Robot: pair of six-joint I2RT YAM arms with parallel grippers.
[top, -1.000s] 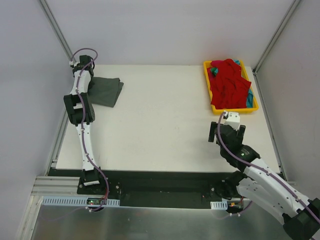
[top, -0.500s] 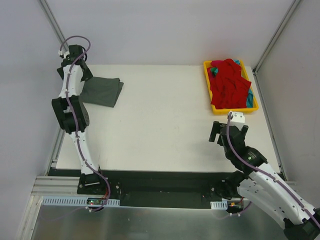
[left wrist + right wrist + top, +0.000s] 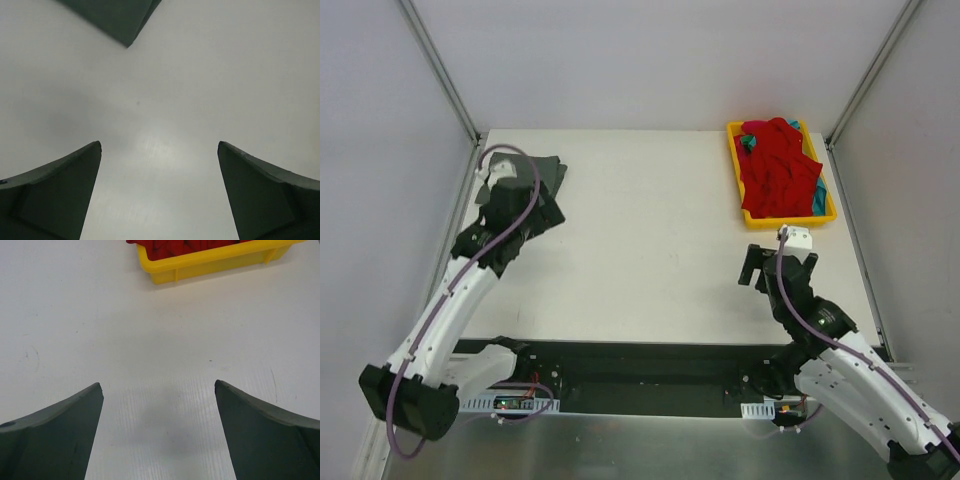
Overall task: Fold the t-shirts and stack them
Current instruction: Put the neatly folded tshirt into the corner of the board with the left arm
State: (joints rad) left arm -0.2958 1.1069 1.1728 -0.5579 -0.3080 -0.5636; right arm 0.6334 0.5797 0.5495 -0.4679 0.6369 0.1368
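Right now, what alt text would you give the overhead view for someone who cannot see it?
Two robot arms sit at the near edge of a white table: the left arm leans over a folded dark grey t-shirt at far left, the right arm faces a yellow tray holding a red t-shirt at far right.

A yellow rectangular plastic tray [image 3: 210, 261] sits on the flat white table top [image 3: 650, 230] straight ahead of the right claw [image 3: 157, 384], near it but apart, its near wall turned towards the claw's tips. The same white surface spreads beneath the right claw, where it is faintly scuffed, and beneath the left claw [image 3: 159, 143]. Well beyond both claws, slanted aluminium frame posts [image 3: 440, 70] rise at the table's far corners against pale grey walls [image 3: 640, 60]. Behind the claws, along the near edge, run a black base plate [image 3: 640, 365] and a brushed metal sheet [image 3: 620, 450].
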